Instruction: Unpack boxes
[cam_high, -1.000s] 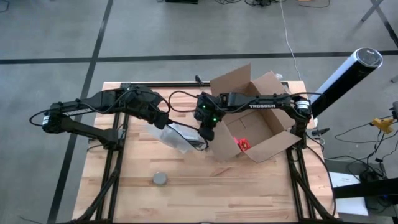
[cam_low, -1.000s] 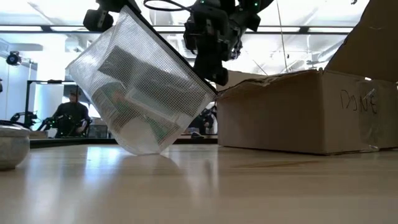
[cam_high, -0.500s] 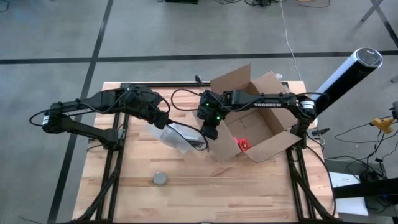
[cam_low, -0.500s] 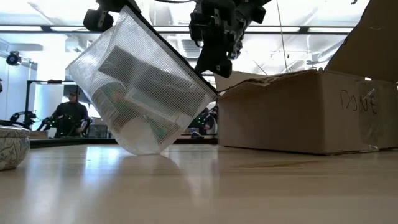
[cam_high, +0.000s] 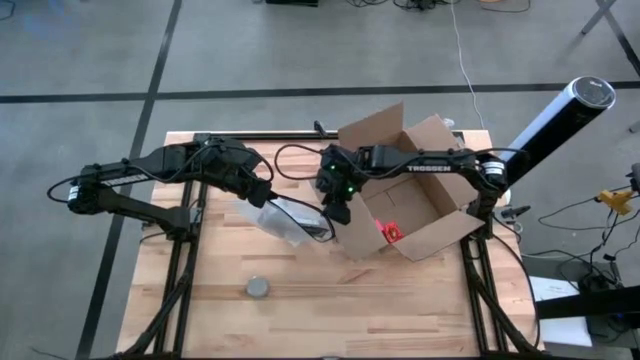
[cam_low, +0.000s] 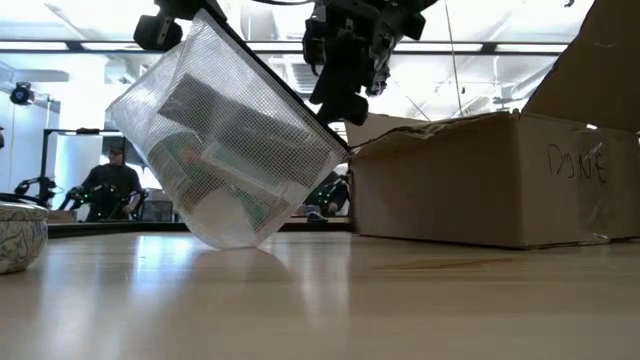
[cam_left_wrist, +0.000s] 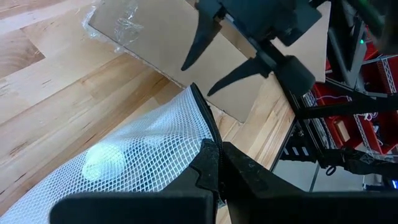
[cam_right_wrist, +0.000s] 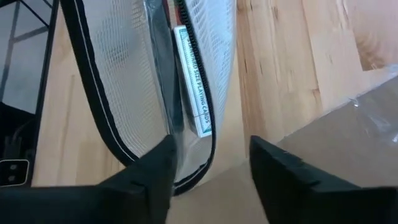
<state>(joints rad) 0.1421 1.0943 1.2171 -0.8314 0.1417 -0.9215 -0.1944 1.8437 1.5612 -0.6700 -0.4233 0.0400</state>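
1. Near edge of worktop (cam_high: 300, 310): small round tin (cam_high: 258, 287) sits alone, untouched.
2. Mesh zip pouch (cam_low: 235, 150) hangs tilted, its lowest corner touching the worktop; playing-card pack and other bits visible inside.
3. Left tool (cam_left_wrist: 214, 177) clenched on the pouch's zipper edge, holding it up.
4. Right tool (cam_low: 340, 95) just above the pouch's top edge, beside the box. A second ago it was pinched shut there; now its fingers are spread and it holds nothing.
5. Reading: the pouch hangs from the left arm alone, and the right arm looks free for the next item.
6. Cardboard box (cam_high: 405, 190) behind, flaps open, on the worktop's right side; red item (cam_high: 390, 231) still inside, so unpacking isn't done.
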